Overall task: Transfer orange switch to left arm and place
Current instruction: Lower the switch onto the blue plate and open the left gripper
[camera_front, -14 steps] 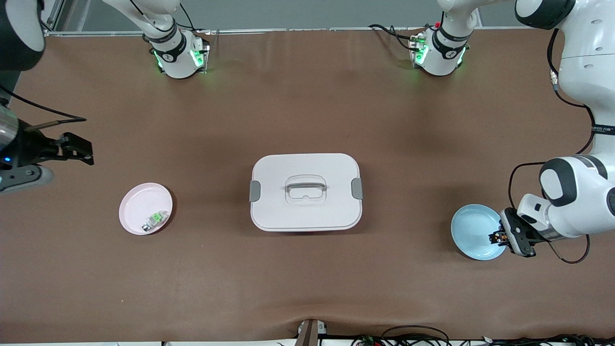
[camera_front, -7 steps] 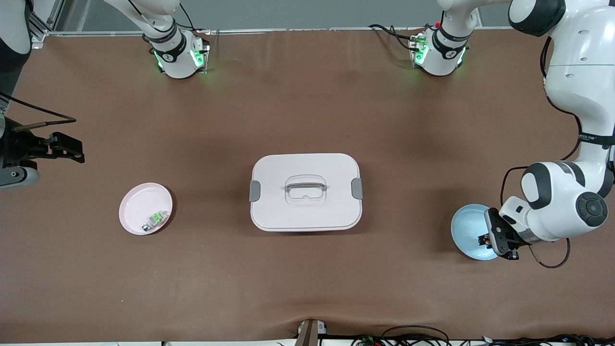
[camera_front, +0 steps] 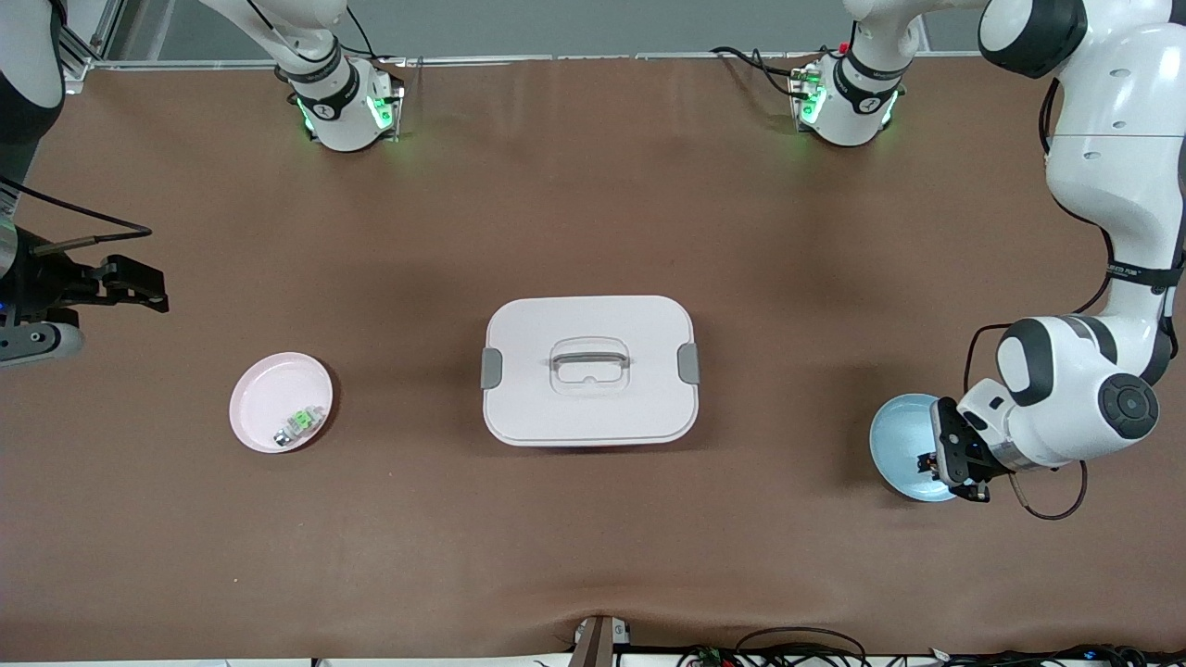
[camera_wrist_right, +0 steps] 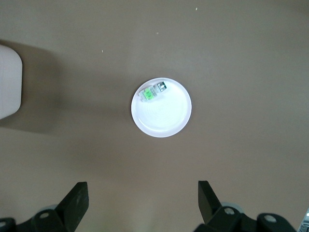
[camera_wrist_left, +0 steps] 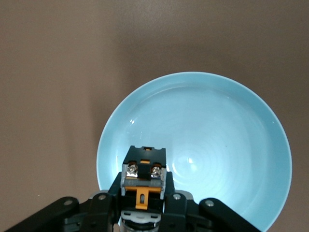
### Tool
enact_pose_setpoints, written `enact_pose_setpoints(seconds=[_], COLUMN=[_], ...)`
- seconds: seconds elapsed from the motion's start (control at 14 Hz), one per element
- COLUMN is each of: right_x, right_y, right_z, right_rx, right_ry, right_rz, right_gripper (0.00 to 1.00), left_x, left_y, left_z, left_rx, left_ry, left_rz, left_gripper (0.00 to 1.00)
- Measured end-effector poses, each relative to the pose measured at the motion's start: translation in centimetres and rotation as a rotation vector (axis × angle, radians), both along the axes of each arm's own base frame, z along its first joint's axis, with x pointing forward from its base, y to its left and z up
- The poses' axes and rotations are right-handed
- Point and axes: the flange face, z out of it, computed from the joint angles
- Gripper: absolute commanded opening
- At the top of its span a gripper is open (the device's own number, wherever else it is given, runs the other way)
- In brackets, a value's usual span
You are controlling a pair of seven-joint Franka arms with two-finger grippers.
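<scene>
The orange switch (camera_wrist_left: pixel 144 180), black with an orange middle and two silver screws, sits clamped between the fingers of my left gripper (camera_wrist_left: pixel 143 186). That left gripper (camera_front: pixel 929 463) hangs over the light blue plate (camera_front: pixel 903 445) at the left arm's end of the table. The white box (camera_front: pixel 589 371) with a grey handle and side clips stands mid-table. My right gripper (camera_front: pixel 148 292) is up in the air over bare table at the right arm's end, open and empty, with the pink plate (camera_wrist_right: pixel 161 107) below it.
The pink plate (camera_front: pixel 281 401) holds a small green-and-clear component (camera_front: pixel 298 424). Both arm bases (camera_front: pixel 338 102) stand along the table edge farthest from the front camera. Cables lie at the table's near edge (camera_front: pixel 788 648).
The left gripper, shut on the orange switch, has shifted a little further over the blue plate toward the box. The right gripper has drifted slightly toward the table's end.
</scene>
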Motion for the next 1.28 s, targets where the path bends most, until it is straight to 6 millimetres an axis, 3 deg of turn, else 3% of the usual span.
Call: enact_pose_setpoints(seconds=[0.43,0.64,0.71,0.78,1.07,1.28], right_x=[0.0,0.2,0.4,0.3,-1.8,-3.9], right_y=[0.9,-0.6,-1.5,-2.3,-5.4,-6.0], right_z=[-1.8,-2.6,-2.7,-2.8,-3.5,-3.5], right_rx=[-0.009,0.022,0.041,0.057,0.087,0.086], right_ry=[0.042,0.054,0.046,0.034,0.003,-0.009], right_rz=[-0.006,-0.077,-0.099,-0.122,-0.222,-0.241], right_gripper=[1.00,1.00,1.00,1.00,1.00,1.00], left_x=[-1.9,-2.0,-2.0,-2.0,-1.9,-1.5], left_y=[0.0,0.2,0.2,0.2,0.0,-1.0], left_z=[-3.6,-3.5,-3.5,-3.5,-3.2,-0.9], left_rx=[-0.008,-0.008,-0.008,-0.008,-0.009,-0.018], left_ry=[0.072,0.074,0.074,0.074,0.068,0.049], left_rz=[0.001,0.004,0.004,0.002,-0.001,0.032], left_gripper=[0.00,0.00,0.33,0.99,1.00,1.00])
